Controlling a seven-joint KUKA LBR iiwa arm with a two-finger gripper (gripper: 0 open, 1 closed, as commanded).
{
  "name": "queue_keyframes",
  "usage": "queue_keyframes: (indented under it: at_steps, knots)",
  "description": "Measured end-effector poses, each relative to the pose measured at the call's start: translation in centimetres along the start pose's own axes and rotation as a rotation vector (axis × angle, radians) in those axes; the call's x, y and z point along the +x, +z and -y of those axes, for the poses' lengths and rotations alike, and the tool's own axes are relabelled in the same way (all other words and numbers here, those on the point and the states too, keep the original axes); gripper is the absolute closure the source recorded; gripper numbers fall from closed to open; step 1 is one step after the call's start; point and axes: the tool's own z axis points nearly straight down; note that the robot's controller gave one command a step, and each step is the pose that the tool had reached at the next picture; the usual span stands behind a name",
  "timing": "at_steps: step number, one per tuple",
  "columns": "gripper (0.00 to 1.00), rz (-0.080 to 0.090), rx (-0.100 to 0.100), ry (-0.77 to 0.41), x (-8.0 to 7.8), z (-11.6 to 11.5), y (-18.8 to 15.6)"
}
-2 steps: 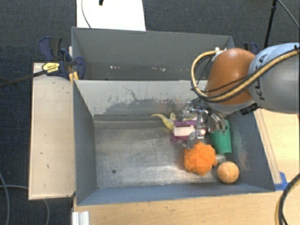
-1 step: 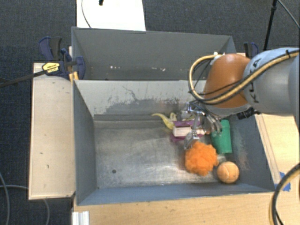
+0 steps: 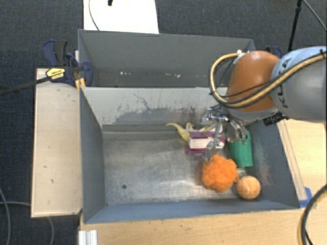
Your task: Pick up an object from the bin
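Observation:
My gripper [image 3: 216,146] hangs low in the right part of the bin, its fingers just above a fuzzy orange ball [image 3: 219,173] and against a purple and white block-like thing [image 3: 200,142]. Whether anything sits between the fingers cannot be made out. A green bottle-shaped thing [image 3: 241,151] lies just right of the gripper. A tan round ball [image 3: 248,187] rests at the front right, beside the orange one. A thin yellow curved piece [image 3: 180,130] sticks out to the left of the purple thing.
The arm with its orange cover and looped cables reaches in from the right over the bin's back right corner. The bin's left half is bare grey metal floor with sloping walls.

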Motion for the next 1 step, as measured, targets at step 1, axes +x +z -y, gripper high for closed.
queue_keyframes:
  at_steps: [1]
  knots:
    - [0.0, 0.006, -0.002, 0.126, 0.23, 0.69, 2.69]
